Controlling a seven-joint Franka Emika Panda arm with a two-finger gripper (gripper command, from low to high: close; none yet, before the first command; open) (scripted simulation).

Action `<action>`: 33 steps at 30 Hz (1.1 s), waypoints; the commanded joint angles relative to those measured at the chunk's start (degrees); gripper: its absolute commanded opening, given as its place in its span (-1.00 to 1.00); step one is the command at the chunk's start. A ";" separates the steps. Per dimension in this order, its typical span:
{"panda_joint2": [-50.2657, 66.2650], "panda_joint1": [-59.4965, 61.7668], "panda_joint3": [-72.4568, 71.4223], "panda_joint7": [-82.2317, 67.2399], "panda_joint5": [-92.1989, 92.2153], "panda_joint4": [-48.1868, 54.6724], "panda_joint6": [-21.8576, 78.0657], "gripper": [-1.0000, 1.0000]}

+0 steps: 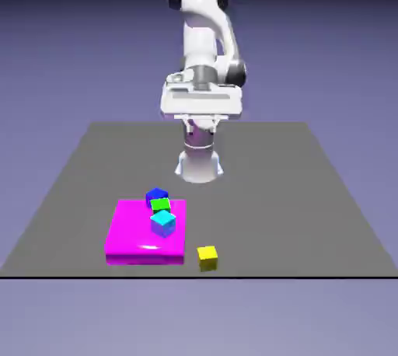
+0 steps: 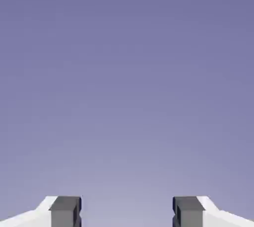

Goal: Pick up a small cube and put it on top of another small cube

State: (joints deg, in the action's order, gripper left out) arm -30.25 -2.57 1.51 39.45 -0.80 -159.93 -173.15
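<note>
Several small cubes lie near the table's front. A blue cube point(image 1: 156, 194), a green cube point(image 1: 161, 204) and a cyan cube point(image 1: 163, 224) crowd together in a row at the far part of a flat magenta slab point(image 1: 132, 242). A yellow cube point(image 1: 207, 254) sits alone on the table, just off the slab toward the exterior view's right. My gripper point(image 1: 200, 113) hangs high above the table, far behind the cubes. In the hand view the gripper point(image 2: 127, 213) is open, its grey fingertips point(image 2: 64, 211) wide apart, with only the plain backdrop between them.
The robot's base point(image 1: 199, 164) stands behind the slab on the grey table point(image 1: 311, 191). The table's front edge runs just in front of the yellow cube.
</note>
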 commanded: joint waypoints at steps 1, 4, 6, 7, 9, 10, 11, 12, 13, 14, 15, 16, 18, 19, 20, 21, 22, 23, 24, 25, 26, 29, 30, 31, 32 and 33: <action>2.00 -1.56 1.26 -2.50 -0.66 0.89 0.71 0.00; 7.98 -6.25 5.02 -9.97 -2.64 3.56 2.86 0.00; 11.96 -9.37 7.52 -14.95 -3.96 5.35 4.28 0.00; 13.96 -10.94 8.78 -17.45 -4.62 6.24 5.00 0.00; 17.95 -14.06 11.28 -22.43 -5.94 8.02 6.42 0.00; 19.94 -15.62 12.54 -24.92 -6.60 8.91 7.14 0.00; 21.93 -17.18 13.79 -27.41 -7.26 9.80 7.85 0.00; 23.93 -18.75 15.04 -29.90 -7.92 10.69 8.56 0.00; 25.92 -20.31 16.30 -32.40 -8.58 11.58 9.28 0.00; 27.91 -21.87 17.55 -34.89 -9.24 12.47 9.99 0.00; 29.91 -23.43 18.80 -37.38 -9.90 13.36 10.71 0.00; 31.90 -24.99 20.06 -39.87 -10.56 14.25 11.42 0.00; 35.89 -28.12 22.56 -44.86 -11.88 16.03 12.85 0.00; 37.88 -29.68 23.82 -47.35 -12.54 16.92 13.56 0.00; 39.88 -31.24 25.07 -49.84 -13.20 17.82 14.27 0.00; 41.87 -32.80 26.32 -52.33 -13.86 18.71 14.99 0.00; 43.86 -34.37 27.58 -54.82 -14.52 19.60 15.70 0.00; 45.86 -35.93 28.83 -57.31 -15.18 20.49 16.41 0.00; 47.85 -37.49 30.08 -59.81 -15.84 21.38 17.13 0.00; 49.84 -39.05 31.34 -62.30 -16.50 22.27 17.84 0.00; 51.84 -40.61 32.59 -64.79 -17.16 23.16 18.55 0.00; 55.67 -40.82 32.80 -67.16 -17.21 24.41 17.51 0.00; 57.74 -39.65 31.91 -67.34 -16.69 24.88 15.84 0.00; 59.82 -38.48 31.02 -67.51 -16.16 25.34 14.16 0.00; 61.89 -37.31 30.12 -67.69 -15.63 25.81 12.49 0.00; 63.97 -36.13 29.23 -67.86 -15.10 26.28 10.82 0.00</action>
State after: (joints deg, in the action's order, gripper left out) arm 33.71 -38.71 30.74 -28.41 -15.90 -133.65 -162.33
